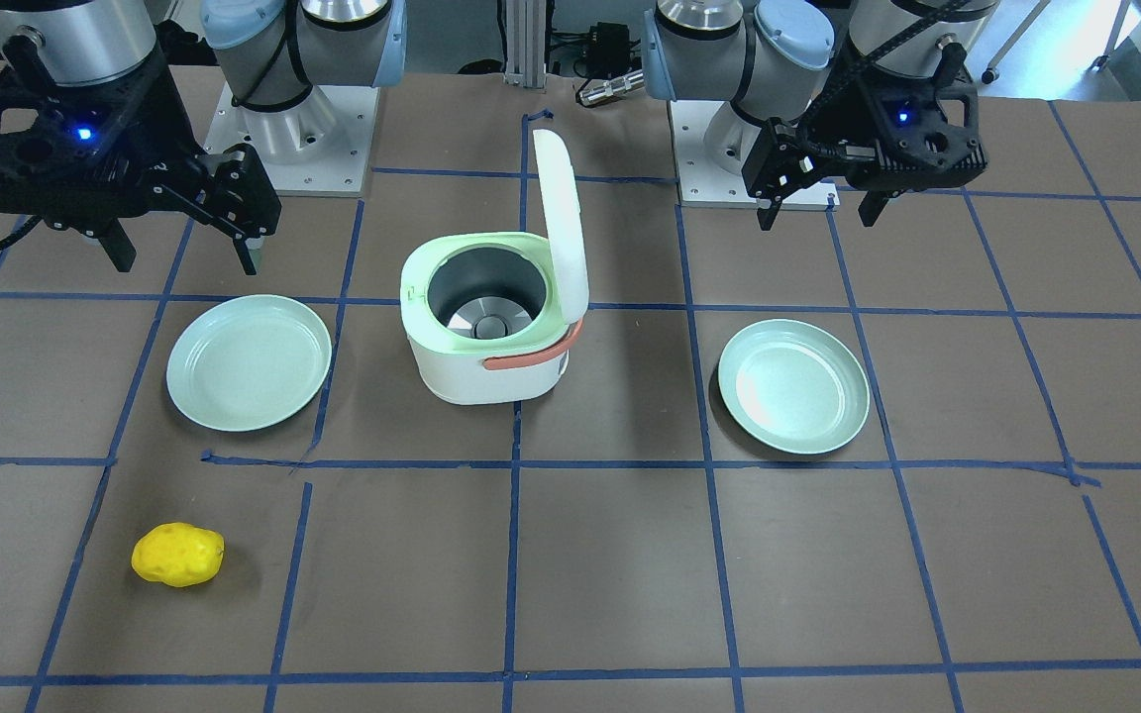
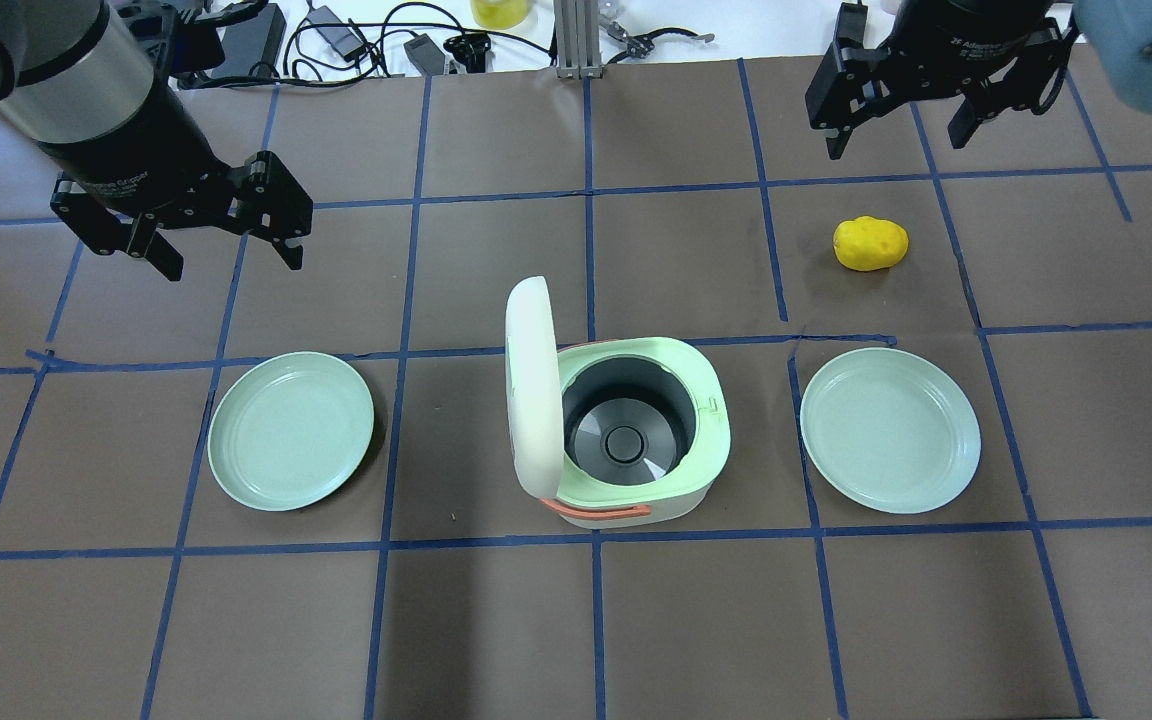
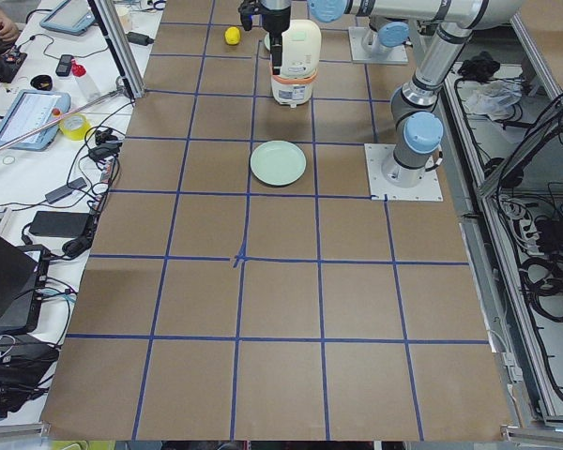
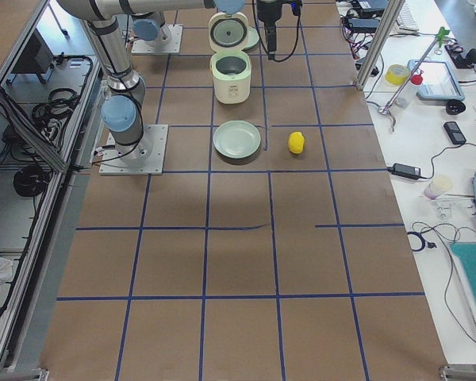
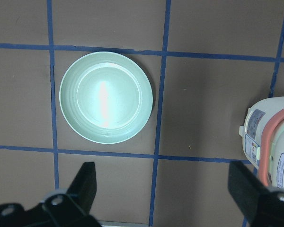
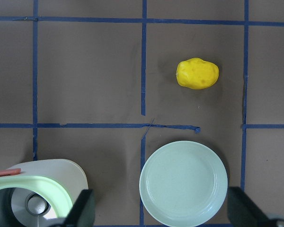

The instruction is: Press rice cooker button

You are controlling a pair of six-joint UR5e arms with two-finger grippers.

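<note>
The white rice cooker (image 1: 491, 376) stands mid-table with a mint-green rim (image 2: 704, 375) and an orange handle. Its white lid (image 1: 563, 228) stands open and upright, and the dark inner pot is empty. No mint-green button shows on the lid in any view. My left gripper (image 2: 233, 262) hangs open and empty above the table, far-left of the cooker, also seen in the front view (image 1: 816, 220). My right gripper (image 2: 893, 145) hangs open and empty far-right of the cooker (image 1: 188, 262). Neither gripper touches the cooker.
A pale green plate (image 2: 291, 430) lies left of the cooker and another (image 2: 889, 430) lies right of it. A yellow potato-like object (image 2: 870, 243) lies beyond the right plate. Blue tape lines grid the brown table.
</note>
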